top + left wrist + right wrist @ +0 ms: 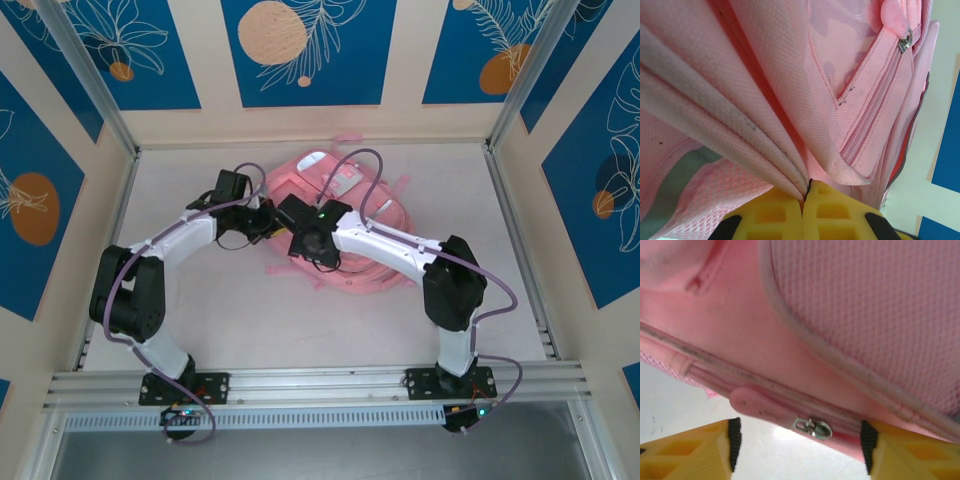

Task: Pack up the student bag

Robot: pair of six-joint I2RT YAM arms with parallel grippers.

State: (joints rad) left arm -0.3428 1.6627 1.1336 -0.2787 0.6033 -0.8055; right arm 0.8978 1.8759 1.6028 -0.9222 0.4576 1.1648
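Note:
The student bag (290, 180), a soft pink backpack with a white patch, lies on the table (200, 300) at the back centre. My left gripper (266, 221) meets its left edge. In the left wrist view its yellow jaws (807, 192) are shut on a fold of the pink fabric (765, 150), next to a zip line (875, 100). My right gripper (298, 222) sits at the bag's near left side. In the right wrist view it (797, 440) stands open, with a metal zip slider (812, 427) and its pink pull tab (757, 405) lying between the fingers (705, 450), untouched.
Both arms reach in over the table's middle, and their wrists nearly meet at the bag. Purple cables (360, 160) loop over the bag. Metal frame posts (510, 90) and patterned walls close in the sides and back. A rail (320, 385) runs along the near edge.

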